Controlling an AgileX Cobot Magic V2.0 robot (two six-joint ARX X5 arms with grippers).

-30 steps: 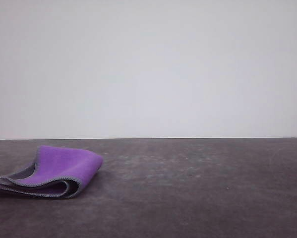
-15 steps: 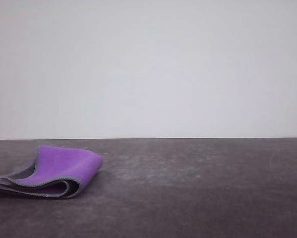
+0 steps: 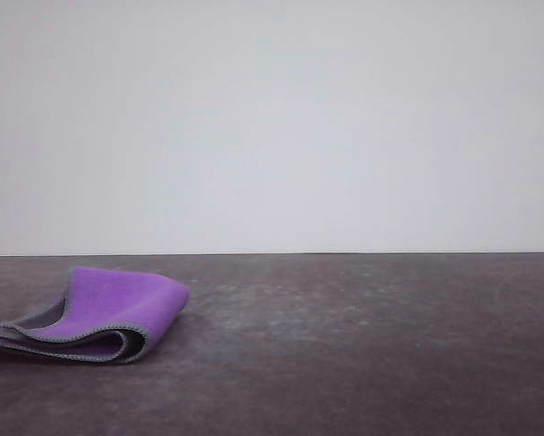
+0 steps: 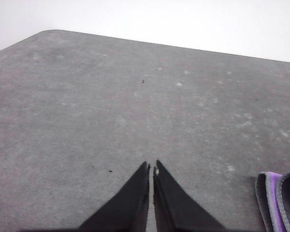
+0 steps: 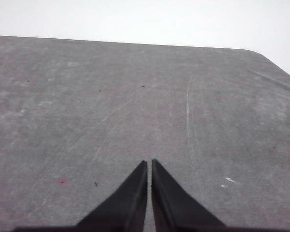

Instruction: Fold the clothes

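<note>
The cloth has not moved: both my left gripper (image 4: 151, 166) and right gripper (image 5: 149, 163) stay closed and empty, the folded purple cloth (image 3: 99, 315) lying beside my left fingers, seemingly finished.

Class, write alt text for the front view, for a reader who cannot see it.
A small purple cloth with grey stitched edging lies loosely folded over itself on the near left of a dark grey table. Its layers gape open at the front edge, with dark grey showing on the inner face. Behind the table is a plain pale wall.
</note>
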